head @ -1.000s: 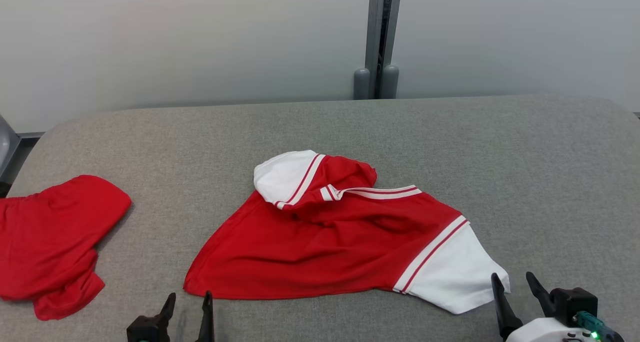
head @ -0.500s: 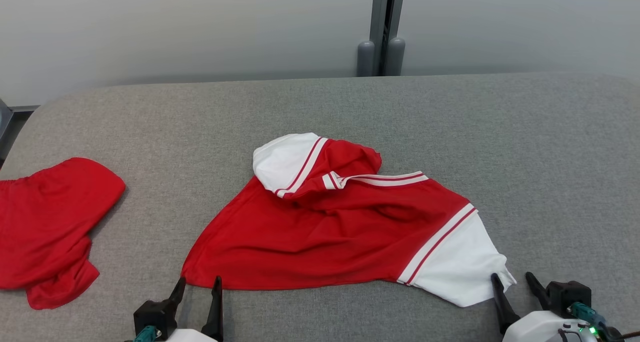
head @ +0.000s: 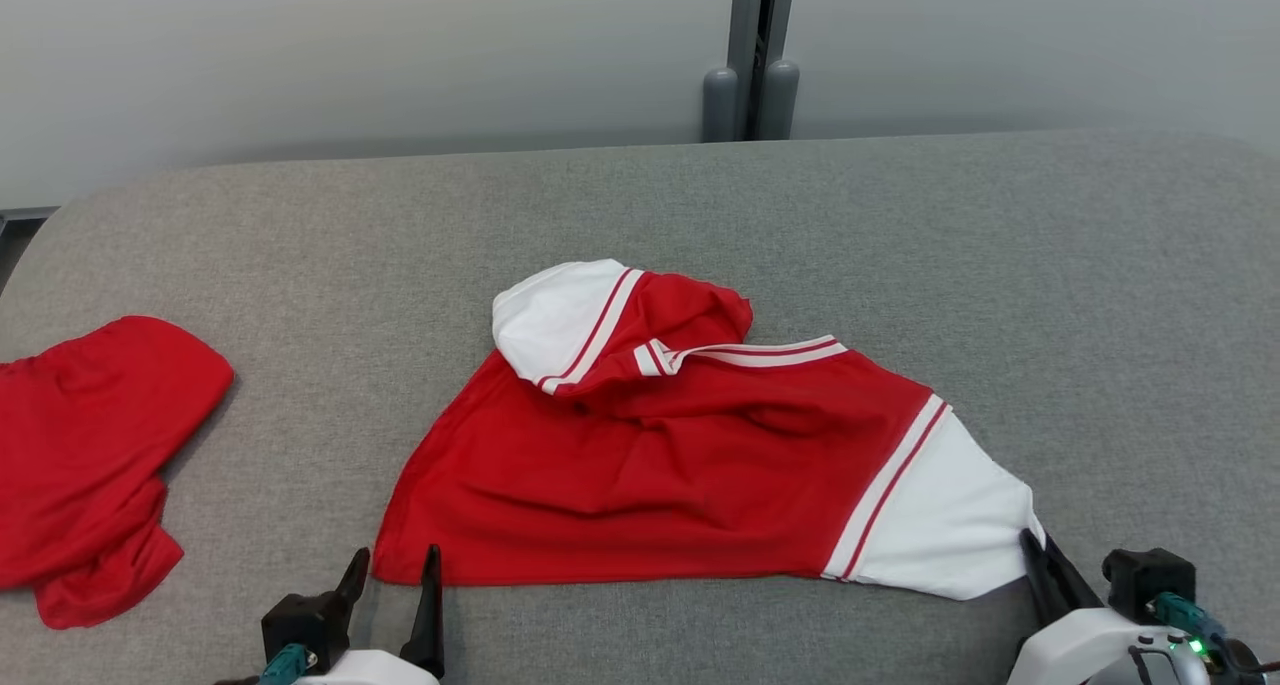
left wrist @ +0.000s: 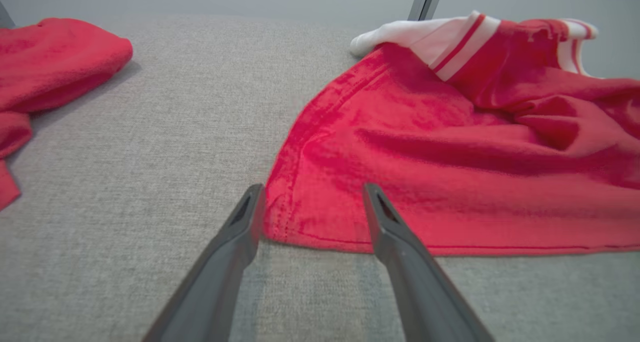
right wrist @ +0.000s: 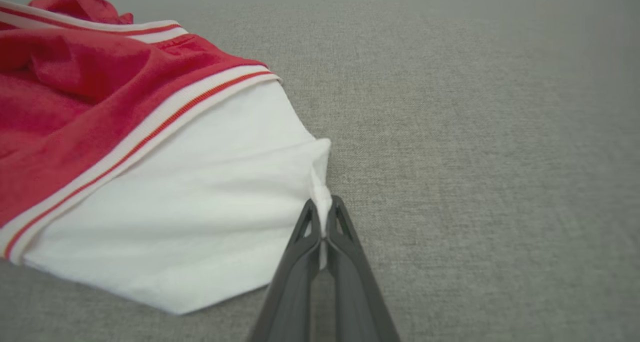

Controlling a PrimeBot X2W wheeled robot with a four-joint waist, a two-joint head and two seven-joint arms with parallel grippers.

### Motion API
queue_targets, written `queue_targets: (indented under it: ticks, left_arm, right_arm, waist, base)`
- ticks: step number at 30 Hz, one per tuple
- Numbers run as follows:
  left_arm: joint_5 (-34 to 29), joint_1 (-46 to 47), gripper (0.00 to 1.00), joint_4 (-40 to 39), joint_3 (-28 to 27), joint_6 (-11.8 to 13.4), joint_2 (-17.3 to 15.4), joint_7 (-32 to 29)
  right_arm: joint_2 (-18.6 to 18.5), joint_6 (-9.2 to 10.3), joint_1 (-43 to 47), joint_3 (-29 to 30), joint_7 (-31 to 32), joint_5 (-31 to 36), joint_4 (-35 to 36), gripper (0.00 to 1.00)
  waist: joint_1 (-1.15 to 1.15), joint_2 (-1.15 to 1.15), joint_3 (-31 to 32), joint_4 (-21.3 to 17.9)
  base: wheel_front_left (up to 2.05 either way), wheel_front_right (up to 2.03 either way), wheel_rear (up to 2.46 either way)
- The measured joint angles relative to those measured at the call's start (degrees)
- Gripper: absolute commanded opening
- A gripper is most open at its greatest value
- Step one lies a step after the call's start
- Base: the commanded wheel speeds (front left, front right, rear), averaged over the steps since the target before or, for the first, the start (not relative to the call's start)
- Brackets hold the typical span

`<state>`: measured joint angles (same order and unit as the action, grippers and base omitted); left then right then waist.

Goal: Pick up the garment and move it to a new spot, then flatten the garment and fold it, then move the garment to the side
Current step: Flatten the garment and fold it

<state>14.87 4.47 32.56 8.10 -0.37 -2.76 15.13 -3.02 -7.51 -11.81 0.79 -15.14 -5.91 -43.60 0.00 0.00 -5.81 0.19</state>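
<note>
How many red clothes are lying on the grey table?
2. The red-and-white shirt lies in the middle, pinched at one end by the right gripper. A plain red garment lies at the far left, partly cut off by the picture's edge.

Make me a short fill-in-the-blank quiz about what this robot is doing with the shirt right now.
1. The right gripper is shut on the edge of the garment's ____ sleeve.
2. The left gripper is ____, with the red hem corner showing between its fingers.
3. A second cloth, lying apart at the robot's left, is plain ____.
4. Everything rests on a ____ fabric surface.

Missing words: white; open; red; gray.
</note>
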Motion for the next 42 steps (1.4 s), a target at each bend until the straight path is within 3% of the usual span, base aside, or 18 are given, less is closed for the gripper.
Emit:
queue_targets:
  ticks: [18,19,20,21,22,29,37,42]
  left_arm:
    - [4.43,0.66,1.0,6.16,1.08,0.36,-0.1,0.22]
    - [4.44,0.83,0.89,6.5,1.22,0.29,-0.14,0.24]
    - [4.52,1.05,0.38,6.84,1.3,0.12,-0.21,0.27]
    - [4.56,1.25,0.11,7.03,1.4,-0.03,-0.23,0.3]
    - [4.61,1.5,0.0,7.27,1.52,-0.12,-0.26,0.34]
    - [5.67,2.08,0.0,7.03,2.75,-1.87,-0.08,0.0]
    - [2.79,4.37,0.0,-1.45,1.67,-3.64,0.0,0.0]
    - [0.62,8.61,0.0,-7.4,-0.62,-5.13,-0.6,-0.01]
  right_arm:
    - [-0.49,0.0,2.05,1.99,0.01,-2.48,4.19,0.0]
    - [-0.47,0.0,2.05,1.96,0.01,-2.66,4.27,0.0]
    - [-0.47,0.0,2.05,1.96,0.01,-2.74,4.38,0.0]
    - [-0.47,0.0,2.05,1.98,0.01,-2.78,4.48,0.0]
    - [-0.46,0.0,2.05,2.0,0.01,-2.81,4.55,0.0]
    - [-0.41,0.0,2.05,2.14,0.0,-6.21,9.95,0.0]
    - [-0.37,0.02,1.79,1.0,0.01,-13.55,15.9,0.0]
    - [-1.31,0.01,-3.18,0.03,0.01,-17.57,20.9,0.0]
  waist:
    - [0.0,0.0,-0.74,-4.18]
    - [0.0,0.0,-0.81,-4.29]
    - [0.0,0.0,-0.88,-4.37]
    - [0.0,0.0,-0.92,-4.44]
    - [0.0,0.0,-0.95,-4.48]
    - [0.0,0.0,0.14,-3.7]
    - [0.0,0.0,3.3,-2.59]
    - [0.0,0.0,5.17,-2.25]
  base:
    - [0.0,0.0,0.0]
    - [0.0,0.0,0.0]
    - [0.0,0.0,0.0]
    - [0.0,0.0,0.0]
    - [0.0,0.0,0.0]
    - [0.0,0.0,0.0]
    - [0.0,0.0,0.0]
    - [0.0,0.0,0.0]
